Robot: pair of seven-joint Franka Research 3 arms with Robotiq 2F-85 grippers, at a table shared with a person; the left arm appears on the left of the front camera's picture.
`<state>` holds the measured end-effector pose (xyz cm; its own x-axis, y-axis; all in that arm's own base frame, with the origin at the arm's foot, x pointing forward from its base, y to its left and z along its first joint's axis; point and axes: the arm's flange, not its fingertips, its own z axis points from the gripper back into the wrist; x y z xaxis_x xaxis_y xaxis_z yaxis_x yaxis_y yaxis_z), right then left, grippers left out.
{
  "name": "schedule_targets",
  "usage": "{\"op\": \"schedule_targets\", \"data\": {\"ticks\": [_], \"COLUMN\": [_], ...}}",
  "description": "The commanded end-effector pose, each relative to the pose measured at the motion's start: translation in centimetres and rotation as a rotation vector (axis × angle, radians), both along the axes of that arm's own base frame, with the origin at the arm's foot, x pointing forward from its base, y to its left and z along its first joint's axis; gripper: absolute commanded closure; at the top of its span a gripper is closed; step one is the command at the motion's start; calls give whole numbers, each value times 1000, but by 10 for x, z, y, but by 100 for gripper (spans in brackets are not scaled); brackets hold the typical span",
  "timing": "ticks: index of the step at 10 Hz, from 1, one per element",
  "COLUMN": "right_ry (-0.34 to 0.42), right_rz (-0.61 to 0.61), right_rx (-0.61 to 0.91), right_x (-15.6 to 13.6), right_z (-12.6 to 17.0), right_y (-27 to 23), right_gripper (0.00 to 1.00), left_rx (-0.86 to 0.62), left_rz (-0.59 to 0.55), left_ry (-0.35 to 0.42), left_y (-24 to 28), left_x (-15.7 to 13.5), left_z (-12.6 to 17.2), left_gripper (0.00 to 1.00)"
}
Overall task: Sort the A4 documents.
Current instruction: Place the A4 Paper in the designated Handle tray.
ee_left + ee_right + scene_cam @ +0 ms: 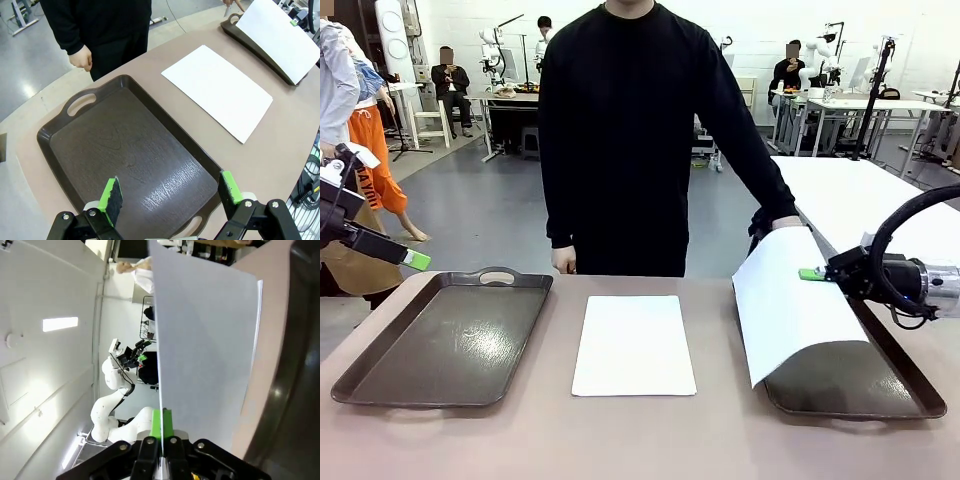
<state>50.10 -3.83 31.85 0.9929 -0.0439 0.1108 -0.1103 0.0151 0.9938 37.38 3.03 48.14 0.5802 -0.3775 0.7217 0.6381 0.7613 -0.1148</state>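
Across the desk (520,440) in the front view, one A4 document (634,345) lies flat at the middle, between two dark trays. A second A4 document (790,310) stands curled over the right tray (900,395). The right end effector (817,273) is clamped on its right edge, and a person's hand (787,222) is at its top corner. The left end effector (415,260) hangs beside the left tray (440,340), above its left side.

From the left wrist, the left end effector (171,190) has its jaws spread wide with nothing between them, over the near end of the left tray (125,145). The flat document (217,90) lies on the desk (165,50) just beyond, and the lifted one (280,35) is over the far tray (250,42).

From the right wrist, the right end effector (162,422) pinches the edge of the lifted sheet (205,340), with the tray (300,365) alongside.
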Motion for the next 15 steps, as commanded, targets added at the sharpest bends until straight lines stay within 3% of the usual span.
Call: {"op": "schedule_targets", "data": {"ticks": [1,3,5,9,12,15], "right_ry": [28,60,62,-2,-66,-38], "right_rz": [60,131,121,24,-21,24], "right_rx": [-33,-107,-191,-328,-471,-573], "right_x": [6,11,13,13,23,24], "right_z": [0,-10,-9,-3,-8,-7], "right_y": [-19,-24,-30,-52,-28,-30], "right_gripper": [99,99,99,99,99,99], "left_rx": [-7,-7,-7,-7,-7,-7], "left_rz": [-20,-20,-20,-20,-20,-20], "left_ry": [-8,-8,-8,-8,-8,-8], "left_y": [3,3,3,3,3,3], "left_x": [1,1,1,1,1,1], "left_z": [-3,-3,-3,-3,-3,-3], "left_gripper": [0,0,0,0,0,0]}}
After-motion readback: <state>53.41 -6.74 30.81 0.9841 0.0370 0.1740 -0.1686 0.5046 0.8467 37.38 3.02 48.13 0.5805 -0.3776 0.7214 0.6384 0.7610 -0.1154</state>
